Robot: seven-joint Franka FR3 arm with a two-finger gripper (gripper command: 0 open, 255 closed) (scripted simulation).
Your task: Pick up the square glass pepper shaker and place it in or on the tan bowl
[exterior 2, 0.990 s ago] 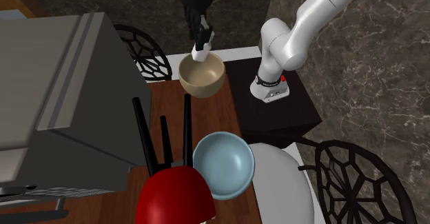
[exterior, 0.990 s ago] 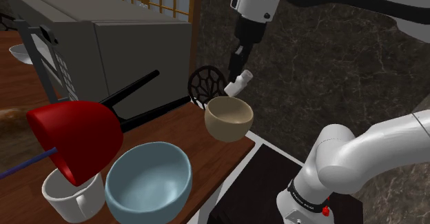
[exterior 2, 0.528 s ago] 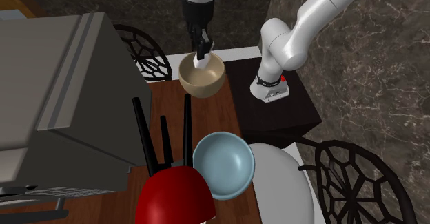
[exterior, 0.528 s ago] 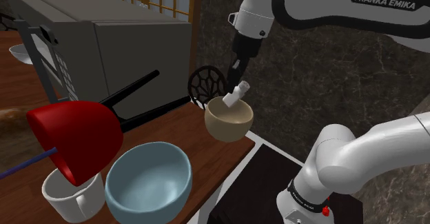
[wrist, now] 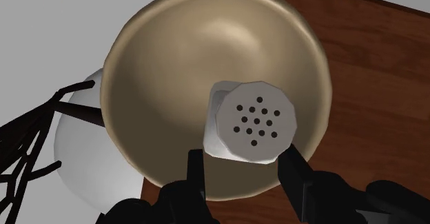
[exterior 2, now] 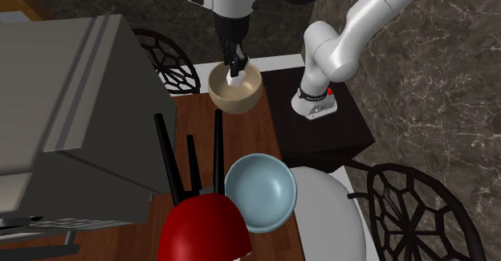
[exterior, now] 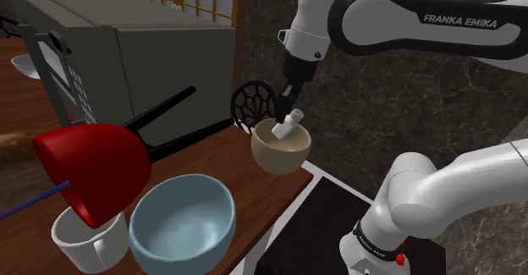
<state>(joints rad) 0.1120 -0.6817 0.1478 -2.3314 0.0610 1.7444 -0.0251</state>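
The pepper shaker (exterior: 291, 121) is a white square body with a perforated cap (wrist: 255, 123), and it is tilted. It hangs inside the tan bowl (exterior: 279, 151), which stands at the wooden table's corner nearest the stand. My black gripper (exterior: 292, 107) comes down from above and is shut on the shaker, one finger on each side (wrist: 196, 171). From the second exterior view the shaker (exterior 2: 235, 77) sits low over the bowl's (exterior 2: 233, 100) hollow under the gripper (exterior 2: 237, 63). In the wrist view the bowl's inside (wrist: 172, 64) lies right behind the shaker and gripper (wrist: 244, 166).
A big grey appliance (exterior: 127, 45) stands at the table's back. A red domed object (exterior: 93, 176), a light blue bowl (exterior: 182, 222) and a white mug (exterior: 85, 241) crowd the near end. A black lattice chair (exterior: 253, 102) stands behind the tan bowl, and the dark stand (exterior: 326, 222) beside it.
The gripper has come down with the shaker, from above the bowl's rim to inside the bowl. The bowl and the other things have stayed put.
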